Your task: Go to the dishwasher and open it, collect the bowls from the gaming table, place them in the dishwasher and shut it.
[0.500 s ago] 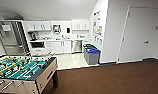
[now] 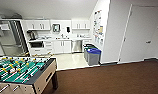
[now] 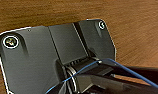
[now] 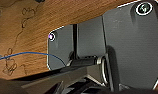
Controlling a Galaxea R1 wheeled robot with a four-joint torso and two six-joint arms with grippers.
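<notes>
— Looking across the room from the head camera, where is the dishwasher (image 2: 76,46)?

— Far off, in the kitchenette at the back: a grey steel front set under the white counter (image 2: 60,39), between the white cabinet doors (image 2: 62,46) on its left and the bins on its right. Its door is shut.

— What stands between here and there?

— Brown carpet (image 2: 115,78) in the near part, then pale kitchen floor (image 2: 68,60). A football table (image 2: 22,72) with a green field and rods sits near, on the left. A grey bin with a blue lid (image 2: 94,56) stands at the right edge of the pale floor, with a green-lidded bin (image 2: 88,46) just behind it.

— And the jaws?

— Both wrist cameras look down on a brown wood-grain surface past the robot's dark plate, with a blue cable (image 3: 125,71) crossing. I cannot tell how either gripper's jaws stand. The dishwasher is well apart from both arms.
</notes>
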